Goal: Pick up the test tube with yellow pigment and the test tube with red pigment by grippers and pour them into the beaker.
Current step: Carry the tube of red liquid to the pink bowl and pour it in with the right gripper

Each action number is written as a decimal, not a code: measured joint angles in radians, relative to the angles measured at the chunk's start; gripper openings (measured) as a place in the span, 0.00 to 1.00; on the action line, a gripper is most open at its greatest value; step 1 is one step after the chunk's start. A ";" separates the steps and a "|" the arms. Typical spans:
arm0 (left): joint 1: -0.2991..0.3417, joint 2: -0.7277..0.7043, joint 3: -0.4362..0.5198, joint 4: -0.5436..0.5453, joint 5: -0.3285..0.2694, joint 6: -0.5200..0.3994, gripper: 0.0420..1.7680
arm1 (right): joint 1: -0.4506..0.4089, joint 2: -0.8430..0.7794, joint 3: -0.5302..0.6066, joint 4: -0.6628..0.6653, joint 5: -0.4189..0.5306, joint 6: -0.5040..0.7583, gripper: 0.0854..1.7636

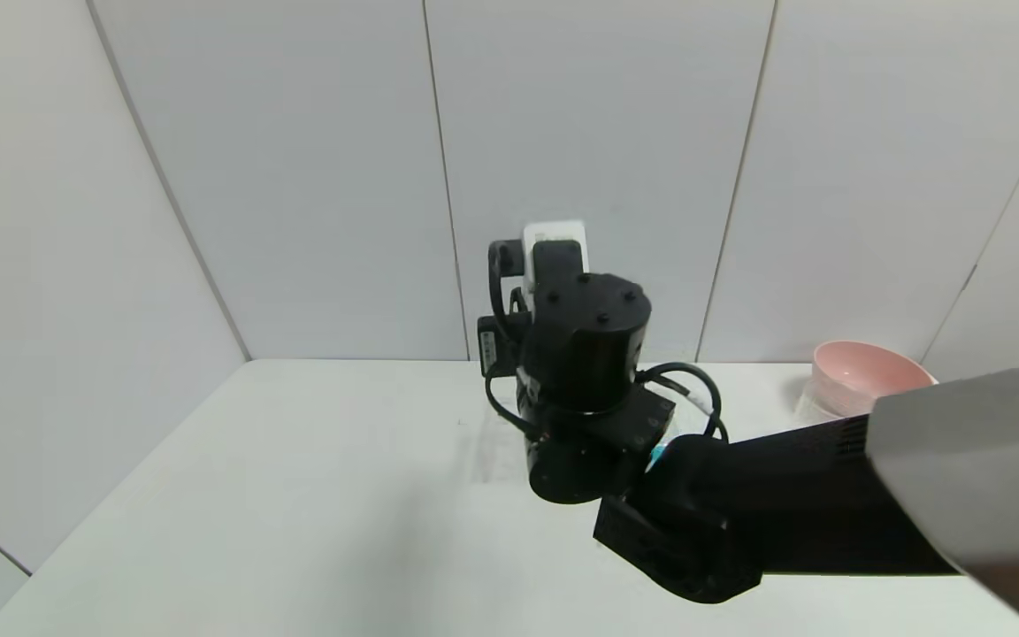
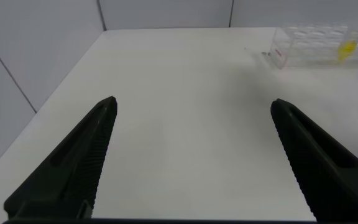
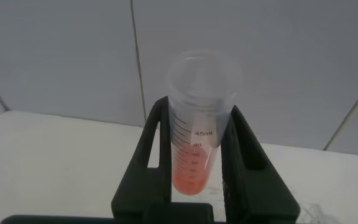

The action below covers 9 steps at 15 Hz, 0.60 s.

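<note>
— Where is the red tube?

— The right gripper (image 3: 197,165) clamps the test tube with red pigment (image 3: 197,124) mid-body, above the table (image 1: 297,495).

— Fragile?

— Light, smooth plastic; it may slip when tilted. The left gripper (image 2: 191,155) hangs open.

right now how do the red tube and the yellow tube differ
The test tube with red pigment is clamped upright in the right end effector, lifted clear of the rack; the test tube with yellow pigment stands in the clear rack on the table, ungripped. Liquid colour differs: red-orange against yellow. Both are clear tubes, tinted only at the bottom.
</note>
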 joint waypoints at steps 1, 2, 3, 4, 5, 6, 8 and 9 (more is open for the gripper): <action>0.000 0.000 0.000 0.000 0.000 0.000 1.00 | -0.011 -0.035 0.005 0.000 -0.001 -0.035 0.26; 0.000 0.000 0.000 0.000 0.000 0.000 1.00 | -0.029 -0.071 0.012 0.000 -0.003 -0.062 0.26; 0.000 0.000 0.000 0.000 0.000 0.000 1.00 | -0.056 -0.108 0.024 -0.001 -0.001 -0.085 0.26; 0.000 0.000 0.000 0.000 0.000 0.000 1.00 | -0.093 -0.149 0.046 -0.003 0.000 -0.103 0.26; 0.000 0.000 0.000 0.000 0.000 0.000 1.00 | -0.132 -0.184 0.080 -0.003 0.003 -0.112 0.26; 0.000 0.000 0.000 0.000 0.000 0.000 1.00 | -0.175 -0.217 0.119 -0.004 0.012 -0.116 0.26; 0.000 0.000 0.000 0.000 0.000 0.000 1.00 | -0.267 -0.282 0.217 -0.009 0.064 -0.117 0.26; 0.000 0.000 0.000 0.000 0.000 0.000 1.00 | -0.307 -0.310 0.271 -0.010 0.094 -0.114 0.26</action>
